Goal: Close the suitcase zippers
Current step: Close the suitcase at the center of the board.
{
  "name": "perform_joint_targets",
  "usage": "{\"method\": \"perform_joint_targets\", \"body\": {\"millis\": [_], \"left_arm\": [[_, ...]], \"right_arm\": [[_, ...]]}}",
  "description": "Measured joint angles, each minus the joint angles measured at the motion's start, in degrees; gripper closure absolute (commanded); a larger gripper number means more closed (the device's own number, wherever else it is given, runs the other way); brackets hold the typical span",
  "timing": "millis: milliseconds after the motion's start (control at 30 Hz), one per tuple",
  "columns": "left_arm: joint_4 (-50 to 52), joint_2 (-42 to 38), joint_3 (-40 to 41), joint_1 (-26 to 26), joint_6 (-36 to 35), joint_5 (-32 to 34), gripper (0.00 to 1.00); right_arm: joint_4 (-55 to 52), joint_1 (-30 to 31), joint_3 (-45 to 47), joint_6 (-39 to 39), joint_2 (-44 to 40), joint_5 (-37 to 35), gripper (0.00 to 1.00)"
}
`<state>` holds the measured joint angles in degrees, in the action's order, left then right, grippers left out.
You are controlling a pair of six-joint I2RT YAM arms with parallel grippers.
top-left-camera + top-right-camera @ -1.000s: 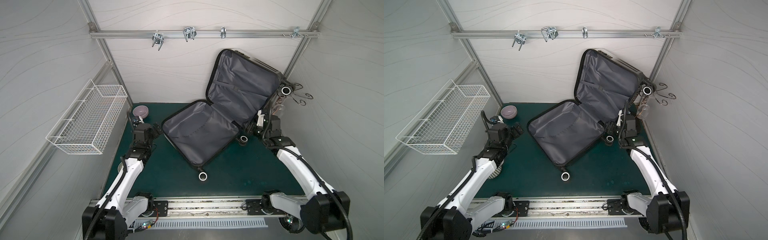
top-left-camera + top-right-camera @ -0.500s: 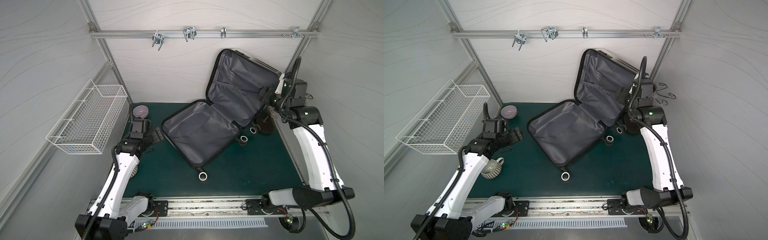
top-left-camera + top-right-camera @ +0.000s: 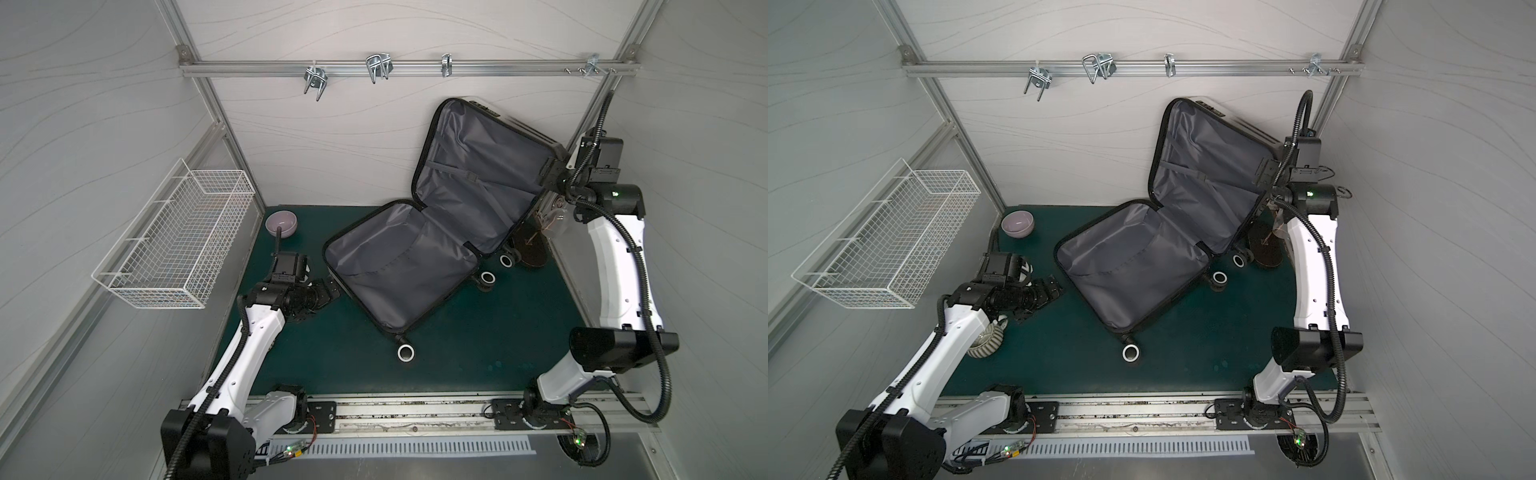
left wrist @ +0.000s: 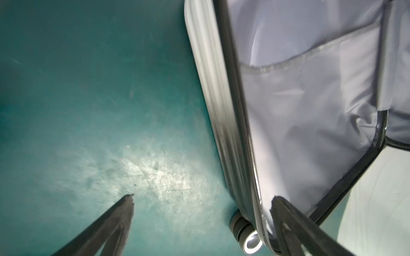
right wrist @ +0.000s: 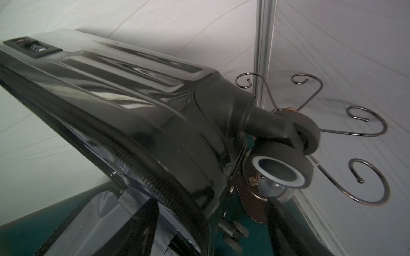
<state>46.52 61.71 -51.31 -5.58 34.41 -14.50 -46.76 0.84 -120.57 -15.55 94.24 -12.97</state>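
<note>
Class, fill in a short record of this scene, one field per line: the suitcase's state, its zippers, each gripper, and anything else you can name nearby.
suitcase: open; one half flat on the green mat, the other half raised by the back wall
zippers: undone, teeth bare along the rim
left gripper: open, at the flat half's edge, holding nothing
right gripper: open, astride the raised half's rim near a wheel
also on the mat: lilac bowl
hung at the side: white wire basket
</note>
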Motion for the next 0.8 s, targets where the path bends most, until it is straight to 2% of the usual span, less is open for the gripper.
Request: {"method": "perform_joint_targets", "body": {"millis": [167, 367, 467, 567, 800], "left_arm": [[-2.2, -0.7, 2.9, -1.1, 1.9, -2.6, 0.03], [-6.1, -1.0, 6.4, -2.4, 4.9, -5.2, 0.06], [-8.6, -1.2, 8.7, -3.3, 6.7, -6.3, 0.07], [-11.3, -1.2, 10.8, -4.4, 8.8, -7.2, 0.08], [-16.0, -1.2, 14.6, -6.7, 13.6, -7.4, 0.09]], "right_arm": [[1.6, 0.0, 0.0, 0.4, 1.7, 0.4, 0.44], [3.9, 0.8, 1.6, 1.9, 2.0, -1.8, 0.86], [4.9, 1.6, 3.3, 3.1, 1.9, -8.7, 1.0], [7.1, 2.4, 5.3, 3.0, 1.5, -11.4, 1.0], [10.8, 8.1, 12.2, 3.1, -5.3, -8.5, 1.0]]}}
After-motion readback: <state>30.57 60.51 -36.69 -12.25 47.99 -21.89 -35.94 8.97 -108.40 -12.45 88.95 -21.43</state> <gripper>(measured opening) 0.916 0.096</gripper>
